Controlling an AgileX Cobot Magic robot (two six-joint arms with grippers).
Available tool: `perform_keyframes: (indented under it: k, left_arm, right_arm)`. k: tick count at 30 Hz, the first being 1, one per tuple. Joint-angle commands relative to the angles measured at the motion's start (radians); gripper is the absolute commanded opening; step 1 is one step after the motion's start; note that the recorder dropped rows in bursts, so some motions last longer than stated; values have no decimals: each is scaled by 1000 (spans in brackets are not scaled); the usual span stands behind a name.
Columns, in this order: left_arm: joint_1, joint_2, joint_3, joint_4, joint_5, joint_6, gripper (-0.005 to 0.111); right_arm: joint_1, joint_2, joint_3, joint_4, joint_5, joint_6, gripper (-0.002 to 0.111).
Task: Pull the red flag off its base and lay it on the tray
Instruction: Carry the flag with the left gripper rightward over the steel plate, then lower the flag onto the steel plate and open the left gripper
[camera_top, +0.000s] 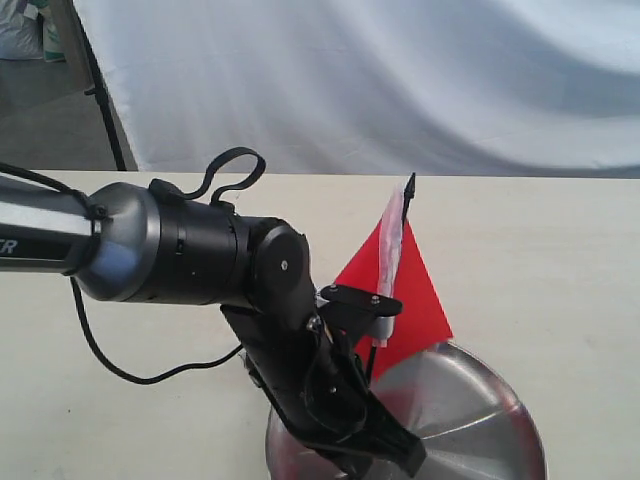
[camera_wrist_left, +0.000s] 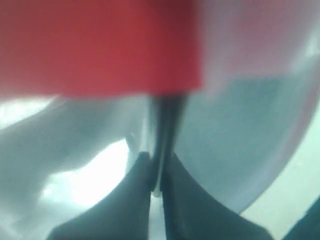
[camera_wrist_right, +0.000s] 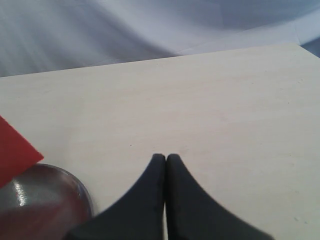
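The red flag (camera_top: 405, 285) stands nearly upright above the far edge of the tray (camera_top: 470, 410), its white edge strip along the thin black pole and the pointed tip uppermost. My left gripper (camera_wrist_left: 159, 167) is shut on the lower part of the pole (camera_wrist_left: 165, 125). The red cloth (camera_wrist_left: 100, 45) fills that view's upper part, blurred, with the shiny tray (camera_wrist_left: 240, 140) behind. The left arm (camera_top: 270, 300) hides the pole's lower end in the exterior view. The base is out of view. My right gripper (camera_wrist_right: 166, 158) is shut and empty over bare table, beside the tray (camera_wrist_right: 45, 200).
The pale table (camera_top: 540, 250) stretches to the right and behind the tray. A white cloth backdrop (camera_top: 380, 80) hangs behind the far edge. A black cable (camera_top: 110, 350) loops under the left arm.
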Motion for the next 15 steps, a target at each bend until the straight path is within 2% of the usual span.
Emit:
perform_keyframes:
  k: [1, 8, 15]
  left_arm:
    - [0, -3, -6, -166, -25, 81, 0]
    - [0, -3, -4, -460, -38, 182, 0]
    - [-41, 65, -4, -565, -28, 264, 0]
  right_arm:
    - [-3, -4, -3, -1, -3, -3, 0]
    - [-3, -4, -3, -1, -5, -3, 0]
    - [-3, -4, -3, -1, -5, -3, 0]
